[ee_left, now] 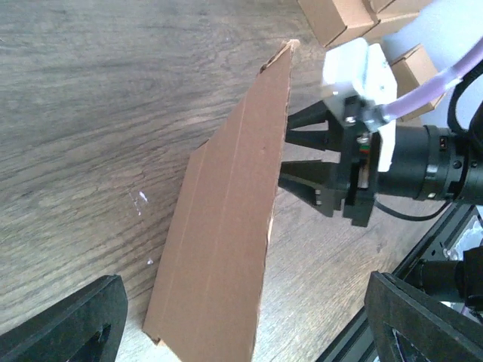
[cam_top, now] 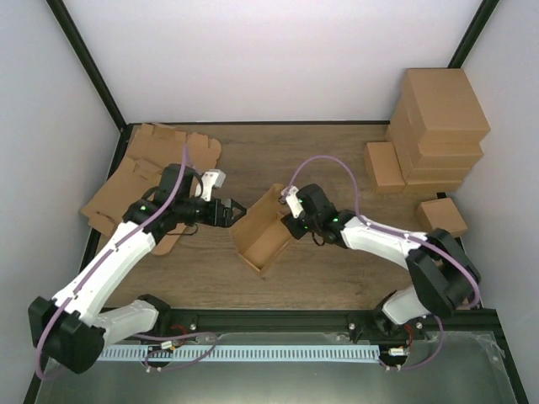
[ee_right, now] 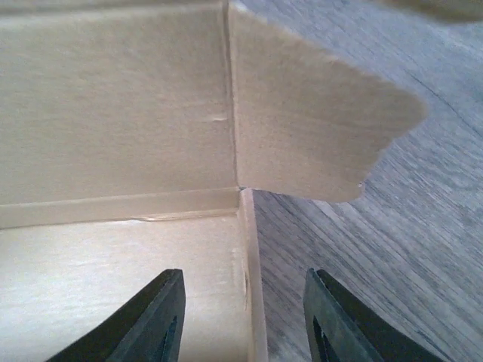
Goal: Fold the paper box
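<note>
Wooden table (cam_top: 337,278), seen from above.

- Far-right corner: stack of closed cardboard boxes (cam_top: 442,118). Just left of it is one small closed box (cam_top: 386,164), and another (cam_top: 442,216) sits nearer along the right edge.
- Far-left corner: pile of flat die-cut cardboard blanks (cam_top: 139,172), spreading down the left edge.
- Mid-table, between the two arms: the paper box (cam_top: 263,236), partly formed as a shallow tray, open side up, walls raised. Its long axis looks to run obliquely, one end toward the near edge and the other toward the far-right corner. One rounded end flap splays outward past a corner, over bare wood.
- Left gripper (cam_top: 234,210): just off the box's left wall, pointing at it. Its fingers (ee_left: 68,320) are spread wide with nothing between them. The wall stands ahead of them, tilted.
- Right gripper (cam_top: 286,223): at the box's right side. Its fingers (ee_right: 151,317) are apart and straddle the corner edge of a wall, one over the tray floor and one outside over the table, with a gap showing on each side.
</note>
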`<state>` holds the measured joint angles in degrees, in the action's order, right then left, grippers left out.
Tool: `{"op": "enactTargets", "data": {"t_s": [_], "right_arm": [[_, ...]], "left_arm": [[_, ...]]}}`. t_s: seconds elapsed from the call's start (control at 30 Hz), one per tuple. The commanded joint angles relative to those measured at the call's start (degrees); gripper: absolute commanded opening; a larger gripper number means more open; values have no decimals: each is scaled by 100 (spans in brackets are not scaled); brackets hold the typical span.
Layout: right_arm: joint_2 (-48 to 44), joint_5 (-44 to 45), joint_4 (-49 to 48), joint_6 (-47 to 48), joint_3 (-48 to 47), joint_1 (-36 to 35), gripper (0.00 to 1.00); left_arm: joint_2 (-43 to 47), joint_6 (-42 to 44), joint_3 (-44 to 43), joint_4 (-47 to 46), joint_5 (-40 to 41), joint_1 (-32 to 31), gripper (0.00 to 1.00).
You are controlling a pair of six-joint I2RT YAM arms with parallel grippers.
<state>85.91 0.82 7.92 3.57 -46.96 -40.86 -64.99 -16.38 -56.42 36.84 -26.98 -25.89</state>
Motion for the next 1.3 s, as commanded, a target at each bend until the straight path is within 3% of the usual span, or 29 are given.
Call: {"op": "enactTargets", "data": {"t_s": [0.0, 0.07, 0.3, 0.37, 0.57, 0.87, 1.07, 1.27], "right_arm": [[-697, -1247, -653, -254, 404, 477, 46], [-998, -1949, -904, -404, 580, 931, 49], [-1252, -2333, -1285, 159, 545, 1325, 70], [-1148, -2791, -1397, 220, 458, 1581, 70], [-361, -3148, -1217, 945, -152, 1669, 64], [495, -3773, -1072, 1981, -838, 1725, 62], [831, -4298, -664, 2123, -1207, 1751, 51], [580, -4248, -472, 1854, -970, 1757, 30]], "left_arm": [[577, -205, 27, 448, 241, 8, 89], [830, -427, 144, 578, 214, 6, 89], [1976, -1639, 940, 492, 101, -4, 89], [2258, -1992, 1266, 349, -77, -6, 89], [2674, -2744, 2156, -138, -659, -29, 87], [2772, -3547, 2883, -1167, -1409, -127, 86], [2578, -3885, 3225, -2047, -1437, -266, 79], [2209, -3898, 3167, -2654, -1284, -393, 61]]}}
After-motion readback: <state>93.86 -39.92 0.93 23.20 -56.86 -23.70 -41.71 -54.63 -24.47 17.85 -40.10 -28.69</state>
